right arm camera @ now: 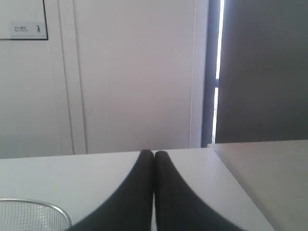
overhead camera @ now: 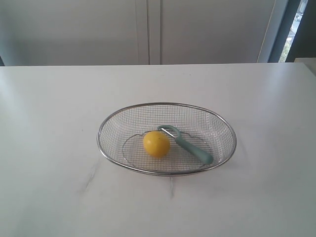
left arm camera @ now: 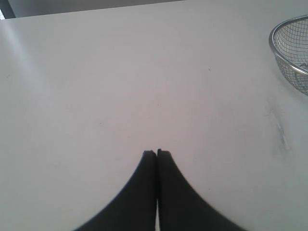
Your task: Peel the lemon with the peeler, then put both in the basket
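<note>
A silver wire-mesh basket [overhead camera: 105, 151] stands in the middle of the white table. Inside it lies the yellow lemon [overhead camera: 156, 143], and just right of the lemon lies the peeler [overhead camera: 190, 145] with its teal handle pointing to the front right. Neither arm shows in the exterior view. My left gripper [left arm camera: 156, 153] is shut and empty over bare table, with the basket's rim [left arm camera: 276, 50] off to one side. My right gripper [right arm camera: 154, 154] is shut and empty too, with a bit of the basket's rim [right arm camera: 45, 203] at the frame's corner.
The white table [overhead camera: 49, 123] runs to a pale wall with panel seams behind it. A dark window frame [overhead camera: 296, 29] stands at the back right. A second table surface [right arm camera: 269, 178] adjoins in the right wrist view.
</note>
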